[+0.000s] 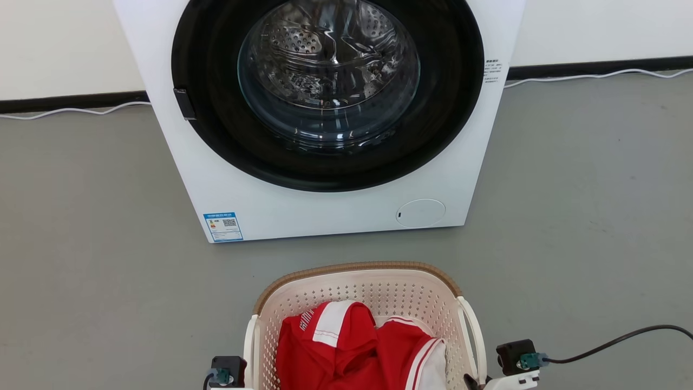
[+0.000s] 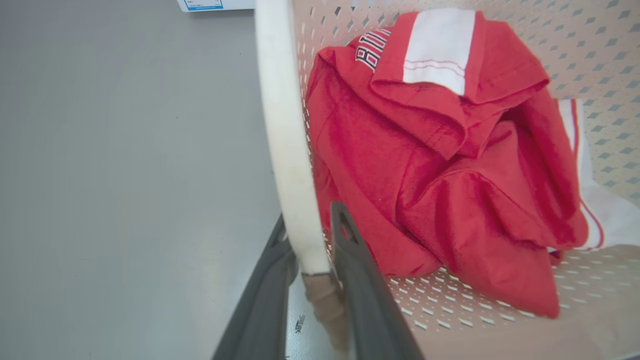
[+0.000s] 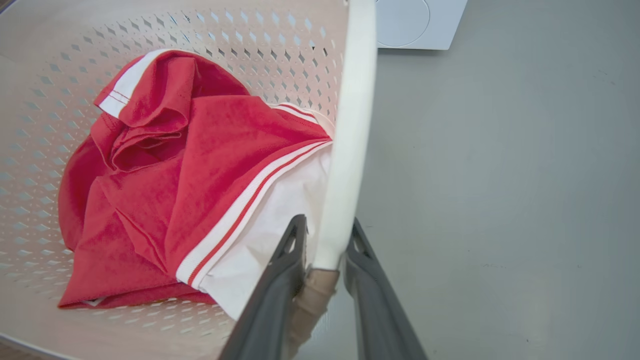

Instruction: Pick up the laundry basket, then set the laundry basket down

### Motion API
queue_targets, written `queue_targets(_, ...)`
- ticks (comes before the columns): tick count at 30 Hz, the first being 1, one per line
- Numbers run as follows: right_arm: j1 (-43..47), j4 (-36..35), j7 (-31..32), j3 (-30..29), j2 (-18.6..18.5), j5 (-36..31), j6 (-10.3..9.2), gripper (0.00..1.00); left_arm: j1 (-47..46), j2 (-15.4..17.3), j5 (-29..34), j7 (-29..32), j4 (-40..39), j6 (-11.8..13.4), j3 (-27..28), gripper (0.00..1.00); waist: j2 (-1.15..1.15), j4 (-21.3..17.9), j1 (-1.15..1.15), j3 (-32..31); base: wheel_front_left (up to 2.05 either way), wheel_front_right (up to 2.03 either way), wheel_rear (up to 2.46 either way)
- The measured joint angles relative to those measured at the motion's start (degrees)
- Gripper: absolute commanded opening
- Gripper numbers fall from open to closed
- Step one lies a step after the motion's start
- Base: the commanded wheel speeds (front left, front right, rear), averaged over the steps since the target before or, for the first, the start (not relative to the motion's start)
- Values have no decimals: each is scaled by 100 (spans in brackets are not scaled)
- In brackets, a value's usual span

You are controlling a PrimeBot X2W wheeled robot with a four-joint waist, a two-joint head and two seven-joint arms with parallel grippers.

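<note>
On the far left, a thin white cord (image 1: 70, 111) runs along the base of the wall over the grey floor (image 1: 81, 244). Nearer in, the left gripper (image 2: 310, 225) is clenched on the left loop handle (image 2: 285, 125) of the laundry basket (image 1: 357, 267), with 1 dark finger on each side of the white band, just above where it joins the brown rim.

The basket sits at the near centre, directly in front of the white washing machine (image 1: 303, 206) and apart from it; whether its base touches the floor cannot be told. The machine's round glass door (image 1: 327, 76) is closed, and a blue label (image 1: 223, 226) sits at its lower left corner. Inside the basket lies a crumpled red garment (image 1: 330, 352) with white panels and striped trim.

To the right, the right gripper (image 3: 327, 222) grips the right loop handle (image 3: 350, 125) the same way, its 2 fingers pressed against either side. A black cable (image 1: 622, 338) trails off to the near right.
</note>
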Motion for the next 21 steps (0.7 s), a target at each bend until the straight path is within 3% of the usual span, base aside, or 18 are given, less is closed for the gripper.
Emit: queue_targets(21,-9,123,5,54,8,68,1,0,0,-5,-192,129,14,16,-243,0,0,-76,0,27,0,0,0)
